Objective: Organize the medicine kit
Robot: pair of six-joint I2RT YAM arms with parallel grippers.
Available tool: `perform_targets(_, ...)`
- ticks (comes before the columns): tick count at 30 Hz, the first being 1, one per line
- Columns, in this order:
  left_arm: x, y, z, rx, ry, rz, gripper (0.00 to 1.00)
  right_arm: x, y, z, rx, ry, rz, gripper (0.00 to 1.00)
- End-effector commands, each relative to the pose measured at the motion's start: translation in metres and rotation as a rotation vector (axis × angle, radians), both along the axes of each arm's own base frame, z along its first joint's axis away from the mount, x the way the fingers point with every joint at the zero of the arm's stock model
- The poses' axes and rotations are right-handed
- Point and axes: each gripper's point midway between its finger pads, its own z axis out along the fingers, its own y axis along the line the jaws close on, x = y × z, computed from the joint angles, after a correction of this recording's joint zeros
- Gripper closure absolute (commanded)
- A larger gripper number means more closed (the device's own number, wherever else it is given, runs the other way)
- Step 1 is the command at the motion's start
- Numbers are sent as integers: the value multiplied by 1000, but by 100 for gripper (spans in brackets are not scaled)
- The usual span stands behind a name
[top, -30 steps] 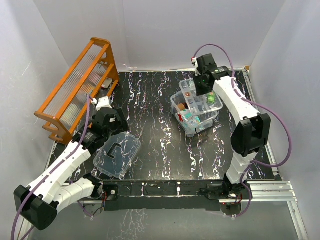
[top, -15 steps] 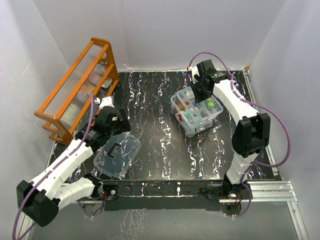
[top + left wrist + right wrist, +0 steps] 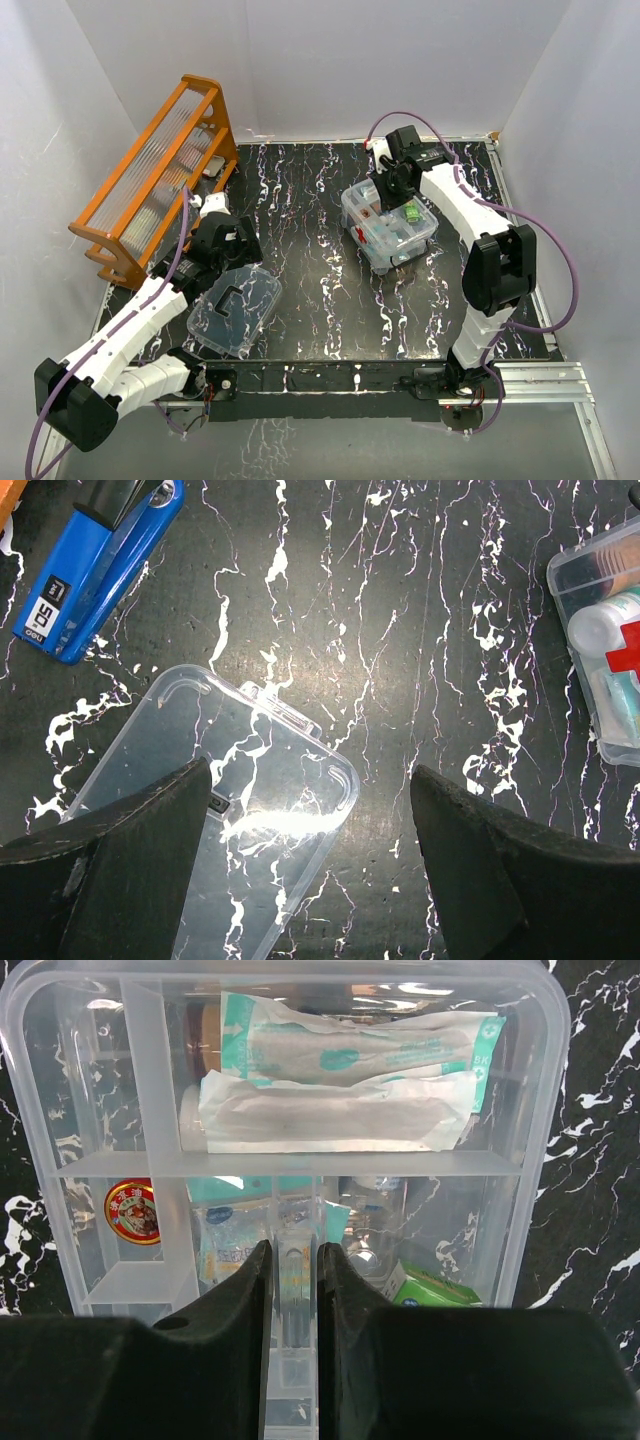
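Right tool (image 3: pixel 291 1285) clamped on the centre rib of the clear tray (image 3: pixel 300 1165), the medicine kit box (image 3: pixel 380 258) directly beneath it; a slow, level descent looks wise. Left tool (image 3: pixel 310 780), jaws apart, hovers above the lid (image 3: pixel 230 770).

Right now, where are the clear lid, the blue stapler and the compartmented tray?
clear lid (image 3: pixel 270 810): left wrist view, its flat middle panel.
blue stapler (image 3: pixel 100 565): left wrist view, its blue body.
compartmented tray (image 3: pixel 420 1164): right wrist view, its cross divider wall.
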Motion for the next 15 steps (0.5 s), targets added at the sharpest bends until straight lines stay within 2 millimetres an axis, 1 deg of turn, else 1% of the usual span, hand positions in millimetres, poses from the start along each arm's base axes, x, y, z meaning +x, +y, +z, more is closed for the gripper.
perform_targets(1, -1, 2, 1, -10, -7, 8, 20, 10, 10, 17, 19, -83, 24, 100)
perform_targets(6, -1, 1, 0, -13, -4, 9, 20, 14, 9, 11, 0, -83, 15, 100)
perform_targets(11, -2, 1, 0, -17, -4, 8, 20, 20, 1, 9, -36, -112, -24, 100)
perform_targets(15, -2, 1, -1, -16, -3, 8, 20, 20, 3, 5, -25, -107, -28, 100)
